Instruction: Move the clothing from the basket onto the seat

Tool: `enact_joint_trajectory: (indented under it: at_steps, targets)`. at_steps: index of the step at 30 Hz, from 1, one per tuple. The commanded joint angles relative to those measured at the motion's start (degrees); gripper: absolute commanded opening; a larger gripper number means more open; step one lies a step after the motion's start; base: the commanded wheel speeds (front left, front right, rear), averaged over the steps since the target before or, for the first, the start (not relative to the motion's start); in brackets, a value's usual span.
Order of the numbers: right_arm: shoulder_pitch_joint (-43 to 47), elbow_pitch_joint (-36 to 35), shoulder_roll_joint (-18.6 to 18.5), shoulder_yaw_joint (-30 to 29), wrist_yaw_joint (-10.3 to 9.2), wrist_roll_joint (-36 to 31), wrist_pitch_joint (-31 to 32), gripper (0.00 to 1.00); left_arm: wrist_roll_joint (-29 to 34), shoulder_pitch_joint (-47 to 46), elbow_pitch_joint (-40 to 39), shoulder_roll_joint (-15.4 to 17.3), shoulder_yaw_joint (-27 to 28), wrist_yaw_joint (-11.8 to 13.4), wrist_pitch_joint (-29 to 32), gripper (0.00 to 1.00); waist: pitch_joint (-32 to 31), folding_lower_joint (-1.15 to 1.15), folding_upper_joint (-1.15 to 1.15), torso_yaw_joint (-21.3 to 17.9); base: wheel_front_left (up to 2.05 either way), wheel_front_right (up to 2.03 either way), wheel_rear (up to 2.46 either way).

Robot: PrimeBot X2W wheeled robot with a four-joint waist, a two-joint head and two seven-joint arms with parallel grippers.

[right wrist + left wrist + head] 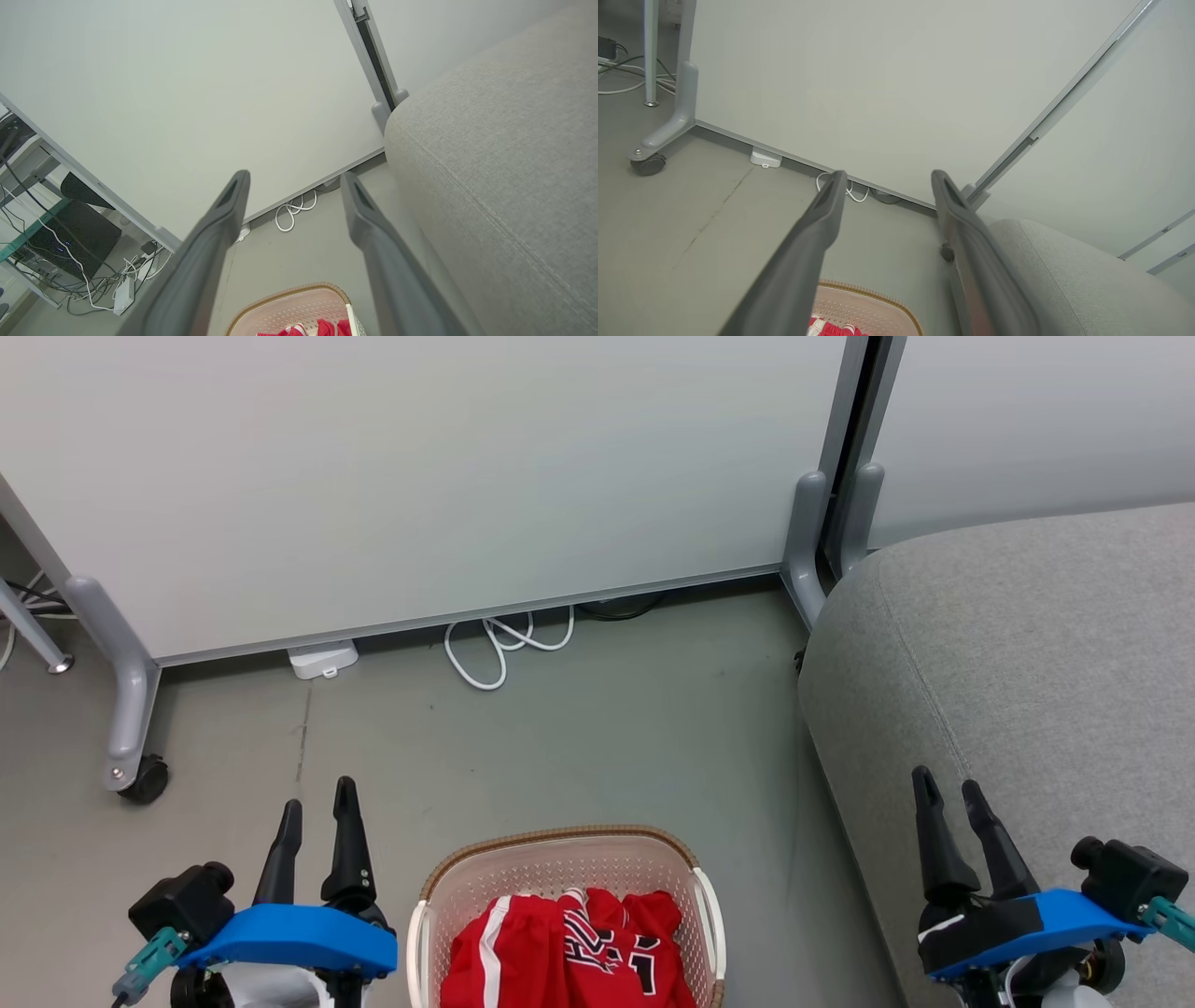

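one basket sits on the grey floor between two grippers, holding the red clothing: what looks like two pieces, one with a white side stripe, one with black-and-white lettering. one grey seat rises to its right, a strip of floor between them. the left gripper and right gripper both hang with jaws apart, gripping nothing. behind stand two pale partition panels, one caster, a looped white cable and a white plug box.
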Motion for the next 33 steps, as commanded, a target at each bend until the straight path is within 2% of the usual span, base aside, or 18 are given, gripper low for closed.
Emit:
enact_joint_trajectory:
  at_steps: [1,33]
  targets:
    - [-1.0,-0.5,-0.4,0.0,0.09,-1.8,-0.5,1.00,1.6,-1.4,-0.1,0.4,-0.2,-0.3,-0.6,1.00,-0.1,0.00,0.00,0.0,0.00,0.00,0.00]
    - [-0.5,-1.3,-0.5,0.3,0.12,-17.9,-3.4,1.00,15.1,-2.7,4.4,0.5,-1.4,-0.7,-4.7,1.00,0.1,0.00,0.00,0.3,0.00,0.00,0.00]
